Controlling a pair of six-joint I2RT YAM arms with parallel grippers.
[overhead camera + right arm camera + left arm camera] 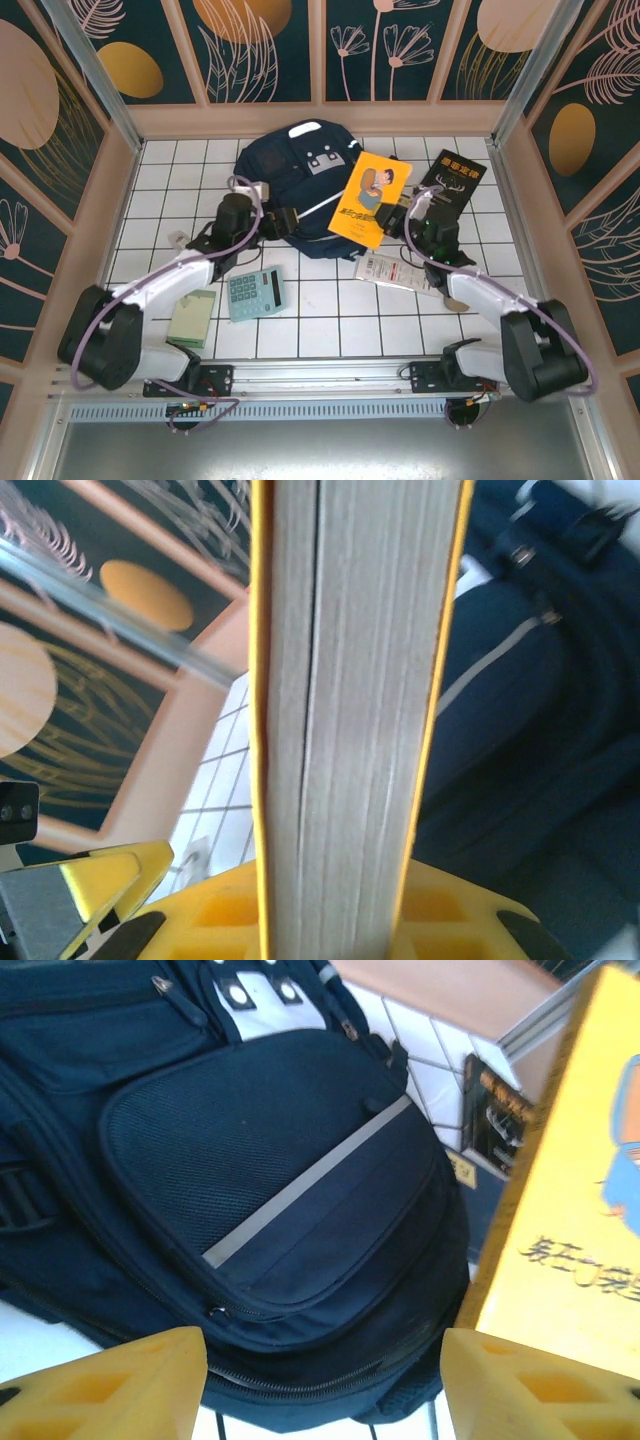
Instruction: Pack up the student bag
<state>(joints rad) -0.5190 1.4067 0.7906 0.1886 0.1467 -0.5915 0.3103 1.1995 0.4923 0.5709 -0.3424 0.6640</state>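
Packing looks barely begun; the student bag (290, 175) lies at the far middle of the bench (320, 325); right fingers (450, 915) clamp a yellow book (372, 198) tilted over its right side, seemingly for loading; left fingers (110, 1385) hang spread and empty by the front pocket, likely to open it.

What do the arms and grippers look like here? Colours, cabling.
On the left arm and right arm: white links, black joint housings, a lilac cable looped along each. On the left gripper and right gripper: blocky yellow fingers with recessed pockets.
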